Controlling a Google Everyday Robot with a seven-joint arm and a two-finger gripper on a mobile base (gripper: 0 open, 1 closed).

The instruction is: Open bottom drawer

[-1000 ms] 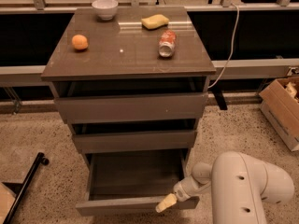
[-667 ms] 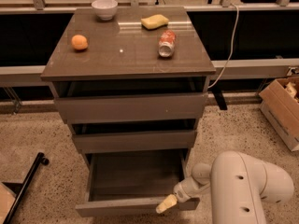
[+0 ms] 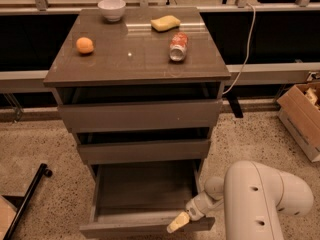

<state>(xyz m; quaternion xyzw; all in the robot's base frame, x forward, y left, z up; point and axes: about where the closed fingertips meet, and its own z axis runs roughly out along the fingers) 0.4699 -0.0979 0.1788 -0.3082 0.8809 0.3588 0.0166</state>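
At the foot of the cabinet [image 3: 140, 115], the bottom drawer [image 3: 145, 191] was seen pulled well out. The gripper [image 3: 178, 222] was set at the right of its front edge; whether it gripped anything could not be told.

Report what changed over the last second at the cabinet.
Very little changed. The bottom drawer, already pulled out, seems to have slid slightly further toward the camera. The gripper at the right end of its front edge has moved with it. The two upper drawers, the orange, bowl, sponge and can on top stayed put.
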